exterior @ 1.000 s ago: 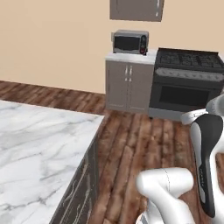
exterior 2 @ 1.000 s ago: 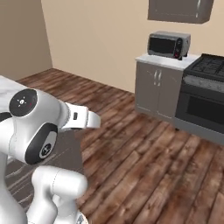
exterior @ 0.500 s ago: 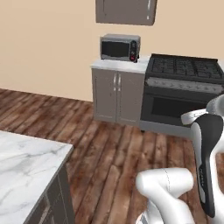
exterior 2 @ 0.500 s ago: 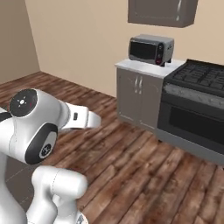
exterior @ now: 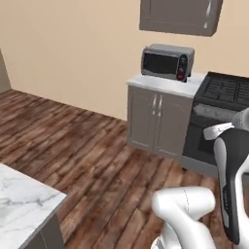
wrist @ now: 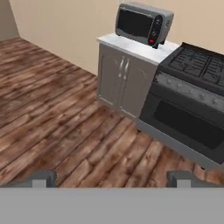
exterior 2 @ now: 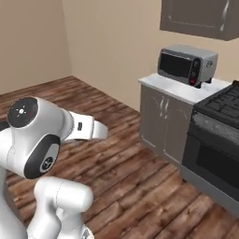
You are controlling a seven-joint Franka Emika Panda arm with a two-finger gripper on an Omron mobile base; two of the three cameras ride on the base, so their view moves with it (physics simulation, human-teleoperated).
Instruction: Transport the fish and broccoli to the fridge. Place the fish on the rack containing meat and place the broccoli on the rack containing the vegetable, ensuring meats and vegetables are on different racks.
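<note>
Base has turned: toaster oven (exterior: 167,62) and stove (wrist: 192,100) now nearer; gripper (wrist: 111,178) open, empty; transit continues.

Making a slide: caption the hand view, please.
Open gripper faces a toaster oven on a grey cabinet beside a black stove.

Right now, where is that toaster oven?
The toaster oven sits on the small grey cabinet, against the wall, just left of the black stove.

Kitchen: stove (wrist: 192,96), toaster oven (wrist: 142,22)
</note>
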